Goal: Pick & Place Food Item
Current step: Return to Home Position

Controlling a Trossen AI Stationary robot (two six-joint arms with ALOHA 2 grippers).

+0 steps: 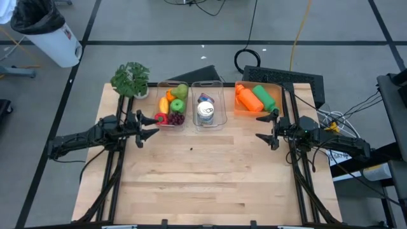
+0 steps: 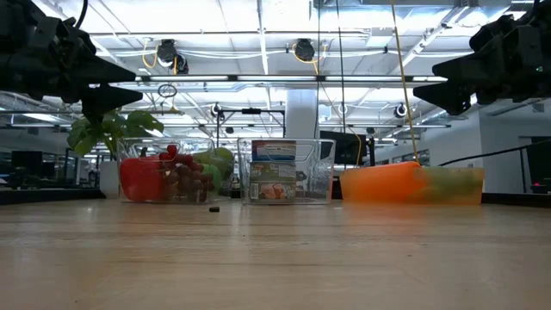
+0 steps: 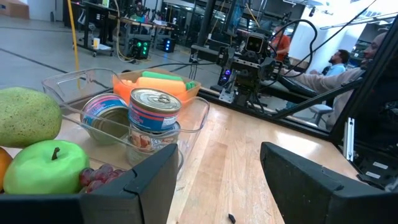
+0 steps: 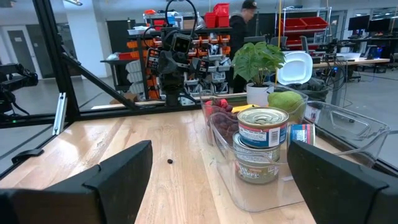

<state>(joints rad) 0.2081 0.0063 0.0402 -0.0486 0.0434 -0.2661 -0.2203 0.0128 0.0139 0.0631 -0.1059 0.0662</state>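
Released and empty, the left claw (image 1: 151,127) and right claw (image 1: 262,126) hover above the table. The fruit bin (image 1: 172,83) and orange bin (image 1: 254,115) just beyond them look filled, so the sorting is probably done.

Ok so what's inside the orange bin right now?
Two bottles lie side by side in the orange bin: an orange water bottle and a green water bottle. Seen from above, they cover most of its bottom, so anything beneath them cannot be seen.
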